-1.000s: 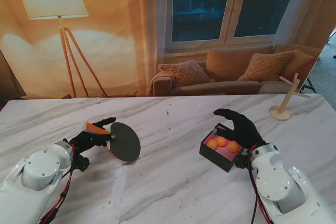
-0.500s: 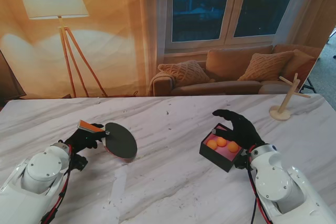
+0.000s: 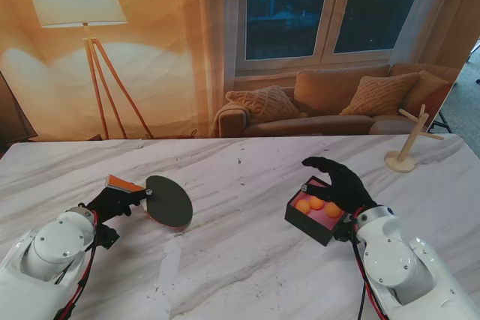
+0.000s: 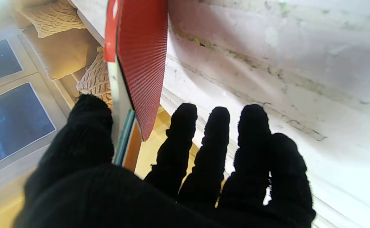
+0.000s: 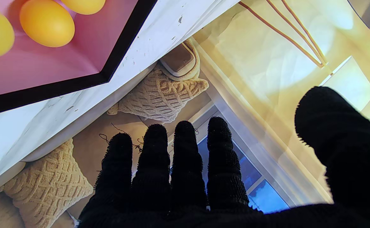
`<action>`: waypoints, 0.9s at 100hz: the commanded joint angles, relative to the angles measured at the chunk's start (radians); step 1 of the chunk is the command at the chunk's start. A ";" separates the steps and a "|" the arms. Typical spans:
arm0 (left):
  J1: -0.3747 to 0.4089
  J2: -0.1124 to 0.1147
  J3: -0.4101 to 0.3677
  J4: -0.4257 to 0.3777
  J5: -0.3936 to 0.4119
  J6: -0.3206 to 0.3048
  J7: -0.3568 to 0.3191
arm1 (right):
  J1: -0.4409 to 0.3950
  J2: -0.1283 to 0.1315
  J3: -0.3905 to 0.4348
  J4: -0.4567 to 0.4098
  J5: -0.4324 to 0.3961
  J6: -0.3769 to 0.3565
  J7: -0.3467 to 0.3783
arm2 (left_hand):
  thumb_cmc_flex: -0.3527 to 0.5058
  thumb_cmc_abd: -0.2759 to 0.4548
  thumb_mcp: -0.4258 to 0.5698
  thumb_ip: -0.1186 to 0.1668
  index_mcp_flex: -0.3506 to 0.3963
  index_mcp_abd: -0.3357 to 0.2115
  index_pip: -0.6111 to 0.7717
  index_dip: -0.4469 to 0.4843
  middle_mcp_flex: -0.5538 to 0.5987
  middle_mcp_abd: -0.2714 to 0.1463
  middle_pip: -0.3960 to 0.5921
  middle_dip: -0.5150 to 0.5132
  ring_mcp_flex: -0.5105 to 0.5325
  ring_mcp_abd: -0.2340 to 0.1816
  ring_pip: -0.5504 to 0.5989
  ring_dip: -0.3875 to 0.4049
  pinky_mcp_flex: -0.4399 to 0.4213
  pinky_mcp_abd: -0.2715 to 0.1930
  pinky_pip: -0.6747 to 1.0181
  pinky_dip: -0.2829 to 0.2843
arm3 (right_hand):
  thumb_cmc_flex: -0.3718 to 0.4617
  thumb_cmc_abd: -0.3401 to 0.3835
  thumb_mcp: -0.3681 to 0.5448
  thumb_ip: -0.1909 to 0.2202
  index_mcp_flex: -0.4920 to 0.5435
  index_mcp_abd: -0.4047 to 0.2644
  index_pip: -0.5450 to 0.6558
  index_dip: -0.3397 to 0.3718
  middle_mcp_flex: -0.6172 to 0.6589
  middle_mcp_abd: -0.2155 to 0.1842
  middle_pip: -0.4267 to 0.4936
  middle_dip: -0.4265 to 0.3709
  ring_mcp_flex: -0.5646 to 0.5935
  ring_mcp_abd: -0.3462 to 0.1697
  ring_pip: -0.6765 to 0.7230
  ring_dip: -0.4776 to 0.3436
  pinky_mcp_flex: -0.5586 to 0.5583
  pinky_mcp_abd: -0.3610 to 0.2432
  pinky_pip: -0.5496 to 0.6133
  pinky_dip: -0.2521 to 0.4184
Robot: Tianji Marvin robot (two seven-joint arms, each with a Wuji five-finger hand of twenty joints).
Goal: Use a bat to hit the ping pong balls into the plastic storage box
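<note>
Left robot hand point(image 3: 112, 201) gripping bat point(image 3: 166, 201) handle, right robot hand point(image 3: 341, 185) spread over storage box point(image 3: 316, 213) holding three orange balls point(image 3: 316, 203)

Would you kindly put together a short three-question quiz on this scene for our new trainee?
1. True or false: the left robot hand holds the bat.
2. How many ping pong balls lie in the storage box?
3. The right robot hand is: A) shut on a ball; B) open, beside and partly over the box; C) shut on the bat.

Key: 1 true; 2 three; 3 B.
</note>
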 commanded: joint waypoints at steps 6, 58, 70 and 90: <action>0.016 0.005 -0.003 -0.008 0.006 0.018 -0.008 | -0.001 -0.002 -0.002 0.000 0.002 0.009 0.012 | 0.112 0.086 -0.046 0.049 0.071 -0.036 -0.013 -0.004 -0.022 0.003 -0.039 -0.013 -0.033 0.060 -0.024 0.002 -0.023 -0.053 0.010 -0.026 | -0.043 0.028 0.002 0.053 -0.002 0.007 0.015 -0.004 -0.045 -0.018 0.008 -0.007 -0.030 -0.009 0.016 -0.005 0.000 -0.008 0.012 0.017; 0.052 0.017 -0.034 -0.036 0.010 0.034 -0.058 | 0.000 -0.001 -0.006 0.000 0.004 0.017 0.016 | -0.033 0.047 -0.193 0.053 -0.144 0.014 -0.257 -0.064 -0.045 -0.010 -0.057 -0.013 -0.014 0.063 -0.043 -0.008 0.026 -0.016 0.006 -0.068 | -0.043 0.029 0.001 0.053 -0.001 0.007 0.017 -0.001 -0.047 -0.016 0.013 -0.002 -0.029 -0.004 0.019 -0.002 0.000 -0.007 0.016 0.019; 0.065 0.016 -0.048 -0.044 0.006 0.031 -0.055 | 0.000 -0.001 -0.007 0.000 0.005 0.017 0.018 | -0.031 0.058 -0.197 0.054 -0.191 0.020 -0.298 -0.079 -0.064 -0.008 -0.072 -0.018 -0.028 0.066 -0.057 -0.010 0.014 -0.018 -0.001 -0.074 | -0.043 0.029 0.001 0.053 0.001 0.008 0.018 0.001 -0.046 -0.016 0.014 -0.002 -0.031 -0.004 0.018 -0.001 0.000 -0.006 0.016 0.020; 0.085 0.007 -0.065 -0.054 -0.002 0.041 -0.023 | 0.001 -0.001 -0.009 0.001 0.007 0.019 0.018 | 0.083 0.089 -0.126 0.065 -0.090 -0.013 -0.251 -0.044 -0.021 0.010 -0.051 -0.004 -0.011 0.075 -0.047 0.000 0.023 -0.018 0.007 -0.076 | -0.042 0.029 0.001 0.053 0.003 0.009 0.020 0.002 -0.046 -0.016 0.015 0.000 -0.030 -0.005 0.019 -0.001 0.000 -0.007 0.017 0.020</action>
